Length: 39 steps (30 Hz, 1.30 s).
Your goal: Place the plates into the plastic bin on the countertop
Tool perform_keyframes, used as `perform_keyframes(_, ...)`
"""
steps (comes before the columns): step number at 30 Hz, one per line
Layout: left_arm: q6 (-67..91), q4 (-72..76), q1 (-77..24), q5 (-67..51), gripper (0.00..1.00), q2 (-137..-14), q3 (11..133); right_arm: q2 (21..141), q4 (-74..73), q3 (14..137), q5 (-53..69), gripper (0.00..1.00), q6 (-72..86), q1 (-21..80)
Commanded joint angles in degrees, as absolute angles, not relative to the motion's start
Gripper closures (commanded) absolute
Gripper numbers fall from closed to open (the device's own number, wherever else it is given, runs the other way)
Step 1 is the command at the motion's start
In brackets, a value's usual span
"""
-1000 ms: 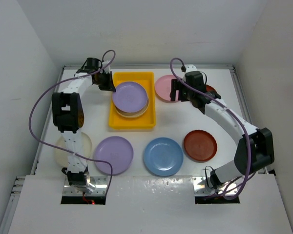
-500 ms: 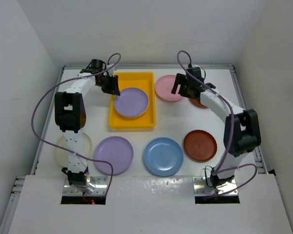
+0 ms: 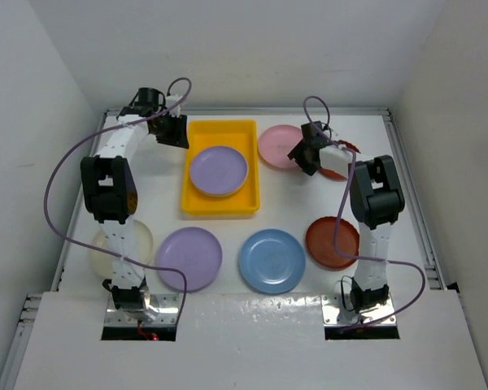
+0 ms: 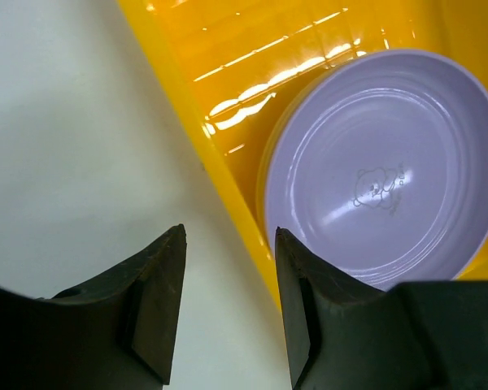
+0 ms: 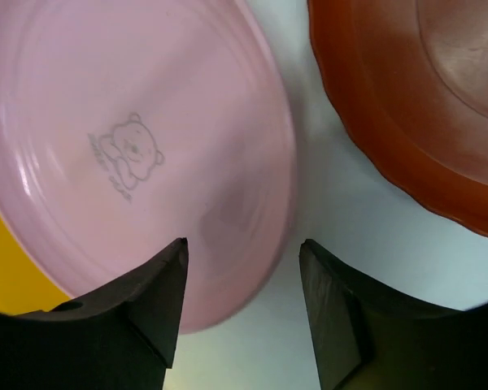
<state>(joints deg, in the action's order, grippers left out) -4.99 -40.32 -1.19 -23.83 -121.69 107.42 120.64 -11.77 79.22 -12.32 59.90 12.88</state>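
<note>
Left gripper [image 4: 228, 236] is now sitting back off the plastic bin [image 3: 221, 127], jaws apart and empty above its left wall. The lilac plate [image 3: 218, 170] is lying flat inside, so that drop is looking finished.

Near row is waiting on the countertop [image 3: 285, 203]: cream plate [image 3: 144, 239], second lilac plate [image 3: 189, 258], blue plate [image 3: 272, 261], red-brown plate [image 3: 329, 242].

Farther back, right gripper [image 5: 242, 248] is lower than before, spread open over the pink plate [image 3: 275, 146], gripping nothing. Another red-brown plate [image 5: 407, 106] is lying just beside.
</note>
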Motion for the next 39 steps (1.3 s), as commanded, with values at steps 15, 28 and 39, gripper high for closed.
perform_keyframes(15, -9.8, -44.6, 6.2, -22.0, 0.48, -115.5, 104.4, 119.8, -0.4, 78.3, -16.3, 1.0, 64.9, 12.7)
perform_keyframes(28, -15.2, -46.7, 20.4, -21.1, 0.45, -110.9, 99.1, 100.2, 15.0, 73.8, -21.1, 1.0, 47.7, 14.5)
perform_keyframes(39, -23.9, -54.9, 28.1, -19.4, 0.45, -110.5, 95.4, 117.3, -13.1, 98.2, 7.6, 1.0, 31.3, 25.0)
